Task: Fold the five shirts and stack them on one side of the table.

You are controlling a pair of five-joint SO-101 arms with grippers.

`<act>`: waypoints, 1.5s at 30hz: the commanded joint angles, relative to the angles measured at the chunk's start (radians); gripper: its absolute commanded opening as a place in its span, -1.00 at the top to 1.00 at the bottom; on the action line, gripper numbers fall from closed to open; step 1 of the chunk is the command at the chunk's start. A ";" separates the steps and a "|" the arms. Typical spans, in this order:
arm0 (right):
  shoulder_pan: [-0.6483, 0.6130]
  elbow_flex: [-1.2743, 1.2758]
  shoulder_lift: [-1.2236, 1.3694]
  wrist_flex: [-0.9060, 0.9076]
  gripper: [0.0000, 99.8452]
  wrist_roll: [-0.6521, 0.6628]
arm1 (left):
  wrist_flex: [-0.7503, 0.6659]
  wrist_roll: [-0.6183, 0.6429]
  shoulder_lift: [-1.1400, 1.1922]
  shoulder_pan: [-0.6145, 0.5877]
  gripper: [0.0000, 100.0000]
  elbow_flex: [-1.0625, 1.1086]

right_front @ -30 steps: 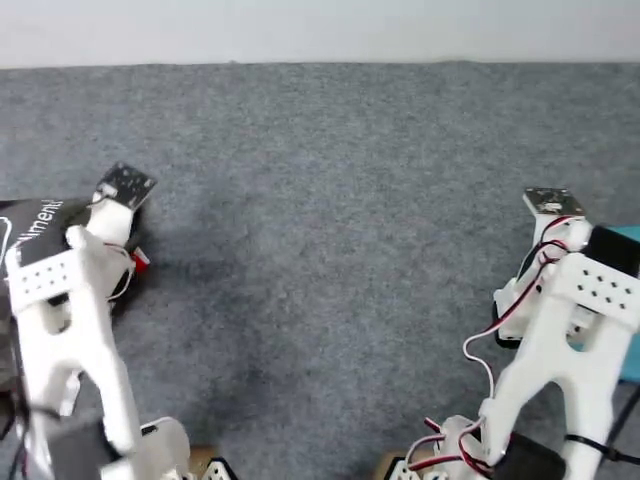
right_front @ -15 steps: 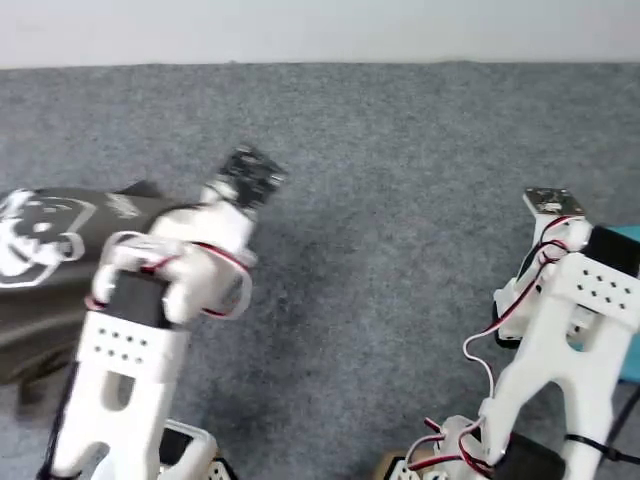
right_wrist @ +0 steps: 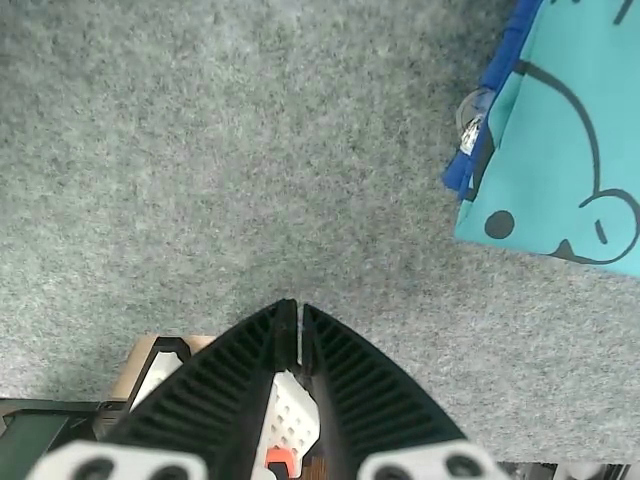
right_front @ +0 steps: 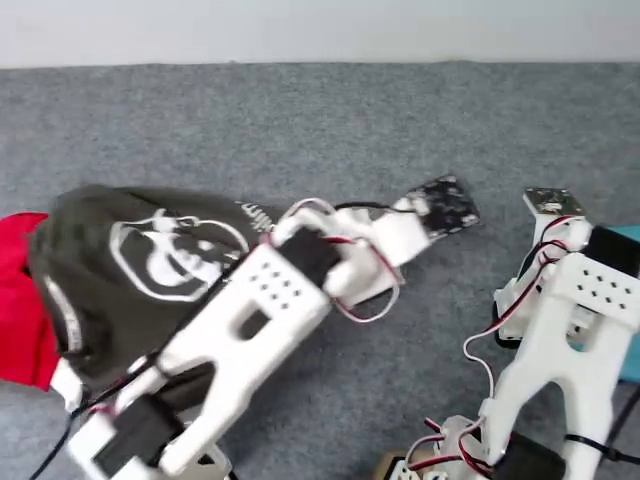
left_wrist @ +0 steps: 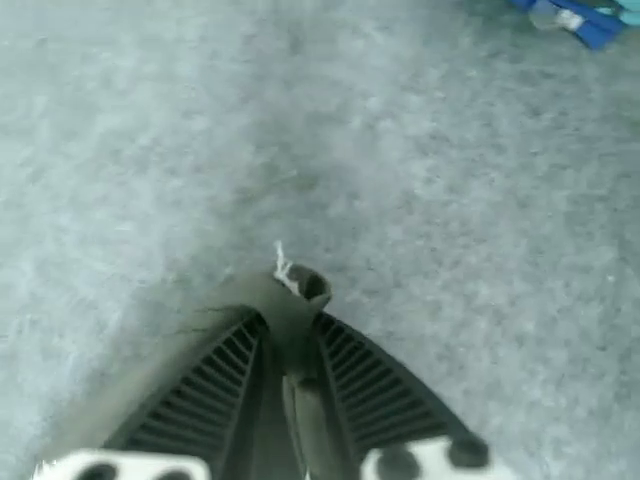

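A dark shirt (right_front: 150,262) with a white print lies bunched at the left of the table, stretched toward the middle. My left gripper (right_front: 412,226) is at mid-table, under its camera board. In the left wrist view the left gripper (left_wrist: 288,318) is shut on a pinch of the dark shirt's fabric (left_wrist: 305,287), well above the grey cloth. A red shirt (right_front: 20,300) lies at the left edge, partly under the dark one. My right gripper (right_wrist: 299,310) is shut with nothing in it, close to a teal shirt (right_wrist: 560,150) at the right edge (right_front: 628,240).
The grey table cover (right_front: 330,130) stretches back to a white wall. The right arm (right_front: 565,300) stands near the front right with loose red and white wires. A blue edge of cloth (left_wrist: 575,18) lies ahead of the left gripper.
The left arm swung from the far left to the middle, dragging the dark shirt rightward. The red shirt came into sight at the left edge. The right arm has not moved.
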 commanded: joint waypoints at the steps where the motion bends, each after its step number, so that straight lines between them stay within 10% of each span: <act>1: -0.007 -0.006 -0.031 0.042 0.98 -0.008 | 0.132 0.011 0.025 0.023 0.95 -0.150; 14: -0.010 -0.006 -0.031 0.041 0.98 -0.006 | 0.462 0.068 0.005 -0.114 0.75 -0.372; 22: -0.007 -0.006 -0.031 0.042 0.98 -0.006 | 0.460 -0.086 -0.330 -0.239 0.75 -0.035; 37: -0.012 -0.006 -0.021 0.035 0.98 -0.006 | 0.377 -0.474 -0.706 -0.976 0.85 0.671; 45: -0.012 -0.006 -0.021 0.038 0.98 -0.006 | 0.333 -0.667 -0.723 -1.181 0.85 0.892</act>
